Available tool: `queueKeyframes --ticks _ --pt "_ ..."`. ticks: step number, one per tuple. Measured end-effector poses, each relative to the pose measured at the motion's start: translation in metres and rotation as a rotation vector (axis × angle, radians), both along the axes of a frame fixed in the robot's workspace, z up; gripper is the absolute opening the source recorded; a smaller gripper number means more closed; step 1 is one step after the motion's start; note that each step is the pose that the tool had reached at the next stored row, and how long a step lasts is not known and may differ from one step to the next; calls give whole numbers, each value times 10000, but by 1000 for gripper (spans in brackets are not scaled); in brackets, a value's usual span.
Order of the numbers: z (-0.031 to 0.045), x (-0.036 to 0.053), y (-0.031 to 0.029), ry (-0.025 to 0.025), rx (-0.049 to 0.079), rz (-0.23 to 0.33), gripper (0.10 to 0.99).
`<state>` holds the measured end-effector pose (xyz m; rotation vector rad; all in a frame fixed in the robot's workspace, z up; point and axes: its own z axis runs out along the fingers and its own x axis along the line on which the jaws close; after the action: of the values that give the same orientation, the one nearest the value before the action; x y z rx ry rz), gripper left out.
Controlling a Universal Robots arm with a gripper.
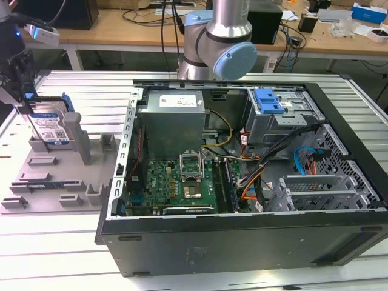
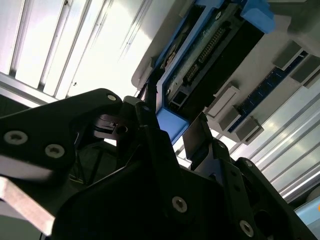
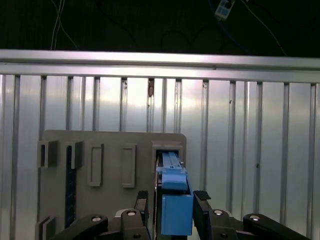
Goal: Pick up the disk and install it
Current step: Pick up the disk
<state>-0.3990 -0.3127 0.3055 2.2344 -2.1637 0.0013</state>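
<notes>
The disk (image 1: 48, 126) stands on edge in a slot of the grey fixture (image 1: 45, 176) on the slatted table (image 1: 60, 260). It is at the exterior view's left, well apart from the open computer case (image 1: 242, 239). The gripper (image 3: 172, 196) is spread astride the disk's upper edge and nothing is clamped: one finger (image 3: 202, 205) sits just beside the blue bracket, and a dark gap shows at the other. Hazards, as judged from this position:

- With the gaps unequal, closing would bring one finger to the bracket first. That could push the disk against the slot wall, tilting or jamming it.
- A hold on the plastic bracket alone (rather than on the metal body) may flex and let the disk slip once raised.
- A lift out of line with the slot could drag the fixture along, as nothing visible fastens it to the table.

Limits of observation:

- The lower part of the disk is hidden inside the slot.
- The depth of engagement cannot be read, because in both wrist views the gripper's own body covers the contact area.
- In the exterior view the gripper is dark and hard to separate from the disk.
- The bay meant for the disk cannot be identified among the cables and cages in the case.
</notes>
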Motion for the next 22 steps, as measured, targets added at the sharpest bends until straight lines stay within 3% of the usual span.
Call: queueKeyframes --ticks 12,15,16,22 --pt "-70 0 0 1 0 15 482" --pt "-75 0 0 1 -1 15 467" --pt "-76 0 0 2 -1 14 396" --pt "-79 0 0 1 0 15 396"
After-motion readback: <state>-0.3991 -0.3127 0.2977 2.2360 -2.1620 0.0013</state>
